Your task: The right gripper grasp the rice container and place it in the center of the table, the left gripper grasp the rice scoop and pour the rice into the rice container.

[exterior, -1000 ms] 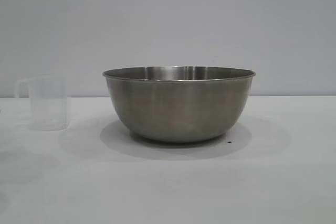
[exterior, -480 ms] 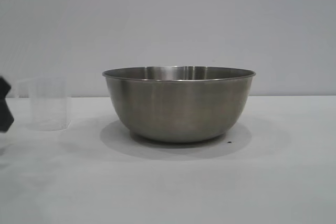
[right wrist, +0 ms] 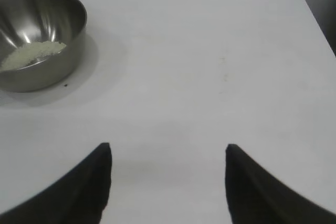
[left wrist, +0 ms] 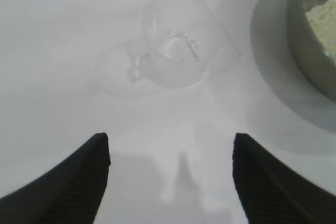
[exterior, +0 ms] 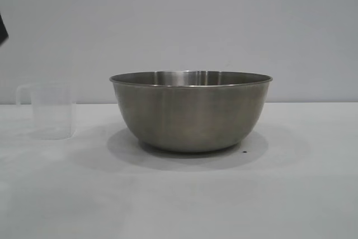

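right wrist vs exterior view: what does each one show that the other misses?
Only the right wrist view: the rice heaped inside the rice container, and the right gripper, open over bare table away from the bowl.

Only the exterior view: the rice scoop, standing upright on the table beside the container, apparently empty, plus a dark sliver at the upper left edge, too little to identify. The container's inside is hidden there.

Both: the steel rice container resting on the white table, and a small dark speck on the table by its base.
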